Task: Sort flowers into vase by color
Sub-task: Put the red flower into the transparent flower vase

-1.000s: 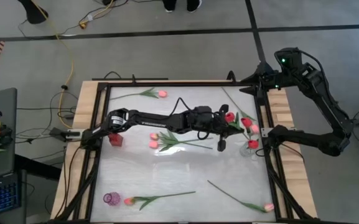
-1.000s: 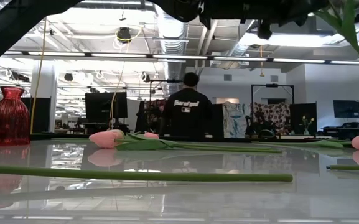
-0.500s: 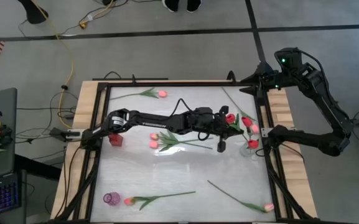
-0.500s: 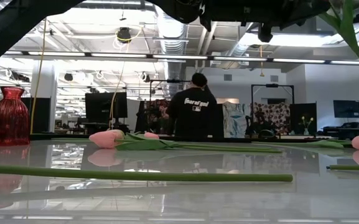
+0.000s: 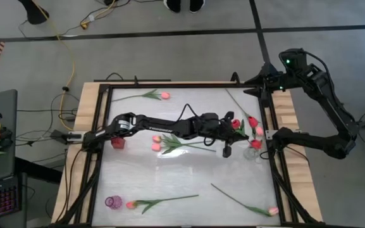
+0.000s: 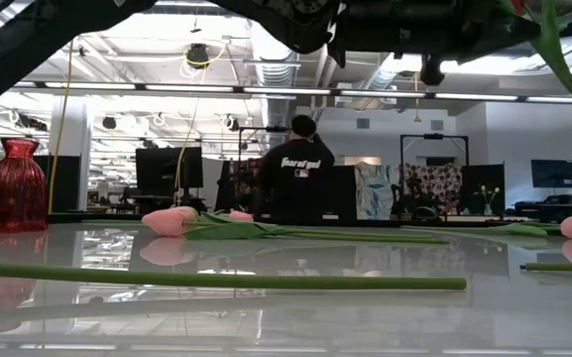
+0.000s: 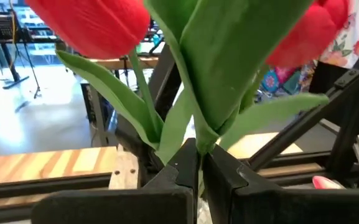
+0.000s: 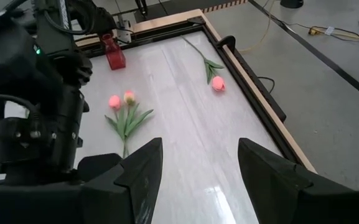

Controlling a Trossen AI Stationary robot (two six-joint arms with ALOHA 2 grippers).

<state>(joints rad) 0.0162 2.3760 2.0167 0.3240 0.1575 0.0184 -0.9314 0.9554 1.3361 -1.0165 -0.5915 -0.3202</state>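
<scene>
Your left gripper [image 7: 195,171] is clenching a red artificial tulip [image 5: 236,124] near the white surface's [image 5: 188,171] right edge; right gripper [image 8: 198,165] is waiting released.

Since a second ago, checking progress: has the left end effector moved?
Yes. The left end effector, holding a red tulip, shifted toward the clear vase at the table's right edge.

The left gripper [image 7: 198,171], fingers pressed together, reaches across the table (arm stretched long); the right gripper [image 8: 198,163] waits spread.

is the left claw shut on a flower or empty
Shut on a flower: in the left wrist view the left claw pinches a red tulip's green stem.
</scene>
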